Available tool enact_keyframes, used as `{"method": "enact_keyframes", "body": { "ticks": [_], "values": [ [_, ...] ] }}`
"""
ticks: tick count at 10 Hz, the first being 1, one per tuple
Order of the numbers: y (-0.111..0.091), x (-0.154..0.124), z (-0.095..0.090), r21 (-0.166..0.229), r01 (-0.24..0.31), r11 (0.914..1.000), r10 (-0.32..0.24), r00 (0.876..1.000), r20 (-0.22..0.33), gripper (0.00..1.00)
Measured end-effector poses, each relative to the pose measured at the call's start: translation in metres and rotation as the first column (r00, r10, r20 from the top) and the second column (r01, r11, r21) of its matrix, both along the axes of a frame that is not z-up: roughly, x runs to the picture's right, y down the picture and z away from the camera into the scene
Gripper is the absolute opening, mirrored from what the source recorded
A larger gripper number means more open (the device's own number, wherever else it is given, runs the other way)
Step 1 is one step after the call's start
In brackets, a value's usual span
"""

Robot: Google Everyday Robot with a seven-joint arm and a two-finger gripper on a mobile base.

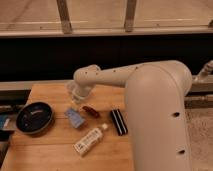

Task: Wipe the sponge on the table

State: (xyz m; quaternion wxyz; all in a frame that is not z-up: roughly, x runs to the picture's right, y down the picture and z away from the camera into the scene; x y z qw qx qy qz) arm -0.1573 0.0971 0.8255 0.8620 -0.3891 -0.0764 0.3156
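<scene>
The sponge (75, 117), a small flat light-blue pad, lies on the wooden table (50, 95) just right of the black pan. My white arm reaches in from the right across the table. Its gripper (75, 99) hangs at the arm's far end, just above and behind the sponge. Nothing shows between gripper and sponge, and contact between them cannot be made out.
A black pan (34, 118) sits at the table's left. A dark red-brown oblong object (91, 111) lies right of the sponge, a black striped block (118, 121) further right, and a white bottle (90, 139) near the front. A dark ledge runs behind the table.
</scene>
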Motion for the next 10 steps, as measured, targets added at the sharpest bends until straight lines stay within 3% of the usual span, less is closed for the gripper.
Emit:
{"method": "enact_keyframes", "body": {
  "ticks": [2,5,8,10],
  "values": [
    [-0.016,0.011,0.025,-0.021,-0.020,0.9996,0.020,1.000,-0.019,0.00],
    [-0.026,-0.024,0.038,-0.030,0.012,0.9995,-0.012,1.000,0.021,0.00],
    [-0.011,-0.072,0.031,-0.032,0.086,0.9957,-0.083,0.992,0.098,0.00],
    [0.001,-0.089,0.019,-0.024,0.124,0.9920,-0.120,0.983,0.139,0.00]
  ]
}}
